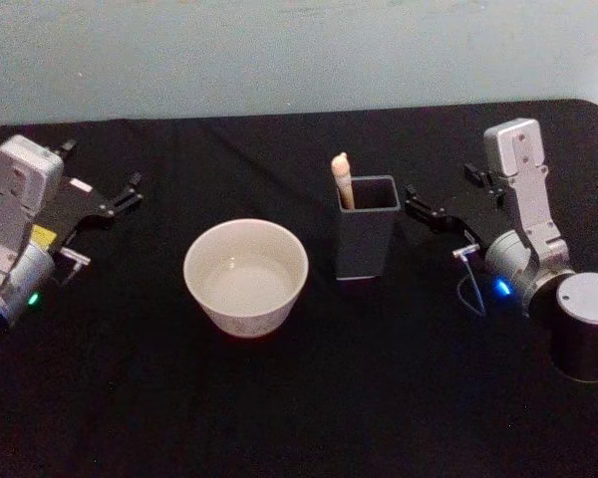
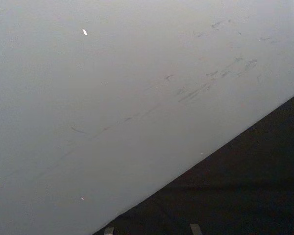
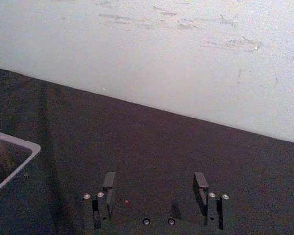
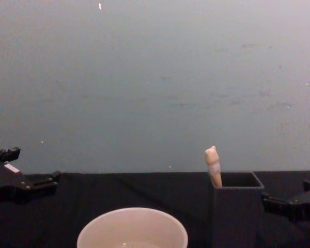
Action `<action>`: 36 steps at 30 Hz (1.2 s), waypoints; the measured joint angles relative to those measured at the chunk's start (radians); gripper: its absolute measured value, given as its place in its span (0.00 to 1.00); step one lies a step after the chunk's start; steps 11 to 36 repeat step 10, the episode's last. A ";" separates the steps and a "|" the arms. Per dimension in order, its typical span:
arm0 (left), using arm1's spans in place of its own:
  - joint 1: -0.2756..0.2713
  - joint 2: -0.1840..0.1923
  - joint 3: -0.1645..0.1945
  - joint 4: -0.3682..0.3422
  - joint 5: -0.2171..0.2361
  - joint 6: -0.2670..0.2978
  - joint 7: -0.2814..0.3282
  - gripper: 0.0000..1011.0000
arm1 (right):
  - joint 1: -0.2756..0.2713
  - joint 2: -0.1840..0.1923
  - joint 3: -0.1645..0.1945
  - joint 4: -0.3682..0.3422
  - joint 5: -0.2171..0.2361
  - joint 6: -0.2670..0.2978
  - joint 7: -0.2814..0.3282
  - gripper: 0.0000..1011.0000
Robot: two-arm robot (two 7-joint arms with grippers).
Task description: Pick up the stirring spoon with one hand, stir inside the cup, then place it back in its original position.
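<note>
The stirring spoon (image 1: 343,180) stands in a dark grey square holder (image 1: 365,249), with only its beige handle top (image 4: 213,164) poking out. The cream-white cup (image 1: 241,321) sits on the table left of the holder, apart from it, and shows low in the chest view (image 4: 133,230). My right gripper (image 1: 416,204) hovers just right of the holder, open and holding nothing. In the right wrist view its fingers (image 3: 109,183) are spread, with a holder corner (image 3: 12,159) at the edge. My left gripper (image 1: 130,194) is parked open at the far left, well away from the cup.
A black cloth covers the table (image 1: 299,418), and a pale wall (image 4: 155,77) stands close behind its far edge. The left wrist view looks at that wall (image 2: 112,98) and the table edge.
</note>
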 joint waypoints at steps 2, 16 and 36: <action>0.000 0.000 0.000 0.000 0.000 0.000 0.000 0.99 | 0.000 0.000 0.000 0.000 0.000 0.000 0.000 0.99; 0.000 0.000 0.000 0.000 0.000 0.000 0.000 0.99 | 0.000 0.000 0.000 0.000 0.000 0.000 0.000 0.99; 0.000 0.000 0.000 0.000 0.000 0.000 0.000 0.99 | 0.000 0.000 0.000 0.000 0.000 0.000 0.000 0.99</action>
